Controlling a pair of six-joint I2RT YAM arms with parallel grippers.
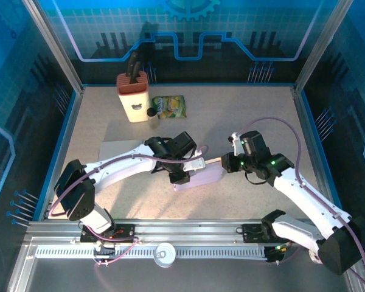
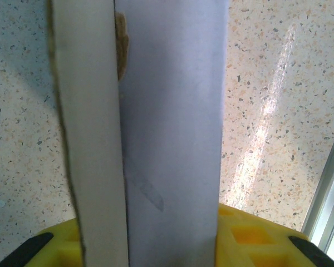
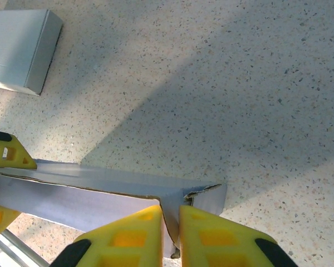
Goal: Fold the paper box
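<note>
Two grippers are holding the paper box (image 1: 202, 172), which is sitting near the middle of the table (image 1: 261, 115) between the arms; the left gripper (image 1: 180, 177) is clamping the box's left end at a partly closed width, its yellow fingers (image 2: 247, 233) sitting on either side of a grey panel in the left wrist view; the right gripper (image 3: 171, 225) is pinching a thin flap at the box's right end, its jaws standing almost together with only the card edge between them; a second grey box (image 3: 22, 50) is lying flat on the table, apart from the held one; a cream container (image 1: 134, 97) and a green snack packet (image 1: 169, 107) are resting just beside each other at the far side.
</note>
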